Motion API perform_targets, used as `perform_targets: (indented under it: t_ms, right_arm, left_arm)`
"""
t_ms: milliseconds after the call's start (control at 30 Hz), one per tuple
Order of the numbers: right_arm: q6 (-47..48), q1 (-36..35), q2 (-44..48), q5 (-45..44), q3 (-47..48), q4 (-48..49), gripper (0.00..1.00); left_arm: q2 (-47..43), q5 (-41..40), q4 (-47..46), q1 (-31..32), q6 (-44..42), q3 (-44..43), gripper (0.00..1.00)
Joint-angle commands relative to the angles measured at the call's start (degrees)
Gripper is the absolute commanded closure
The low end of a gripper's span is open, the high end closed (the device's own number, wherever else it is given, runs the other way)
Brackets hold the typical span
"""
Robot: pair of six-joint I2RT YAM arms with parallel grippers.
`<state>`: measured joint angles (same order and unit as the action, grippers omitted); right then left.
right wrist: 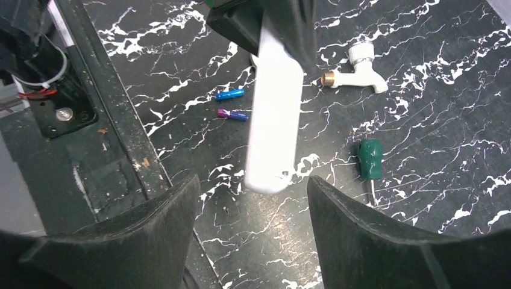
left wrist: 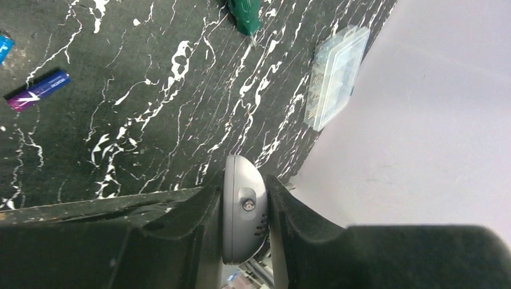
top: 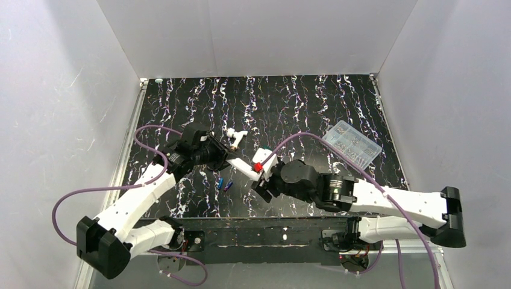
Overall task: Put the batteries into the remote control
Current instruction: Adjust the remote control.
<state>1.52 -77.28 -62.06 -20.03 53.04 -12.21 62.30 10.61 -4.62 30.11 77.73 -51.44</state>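
The right wrist view showed both batteries [right wrist: 231,94] side by side on the table [right wrist: 422,198], beyond the right gripper's [right wrist: 248,198] released jaws and left of the remote [right wrist: 274,120]. The left wrist view caught one whole, plus the clear box [left wrist: 334,78]. The left gripper [left wrist: 243,191] was clenched on the remote, whose free end hung between the right jaws, touching neither.

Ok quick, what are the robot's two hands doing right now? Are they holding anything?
Left gripper: closed on the slim white plastic remote control.
Right gripper: open, holding nothing.
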Motion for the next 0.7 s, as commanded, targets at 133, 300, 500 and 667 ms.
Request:
perform_targets:
  t_ms: [133,300,500,667]
  right_arm:
    - [-1.74,-0.24,7.91,3.5,0.46,-3.36,0.28]
    - [-4.14,1.17,9.56,6.84,-0.02,-2.36,0.27]
    - [-11.24,7.78,10.31,13.68,-1.72,1.77,0.29]
    - [-16.54,13.78,12.95,17.18,-5.76,7.96,0.3]
  left_arm:
    - [-8.44,5.55,-0.24,-0.05,-15.33,5.64,1.0]
    - [-14.22,10.39,-10.17,-0.05,-20.54,12.82,1.0]
    - [-15.27,20.59,-22.73,-0.05,-23.24,17.48,1.0]
    - [-16.69,22.93,-30.24,-0.05,-24.01,20.02,1.0]
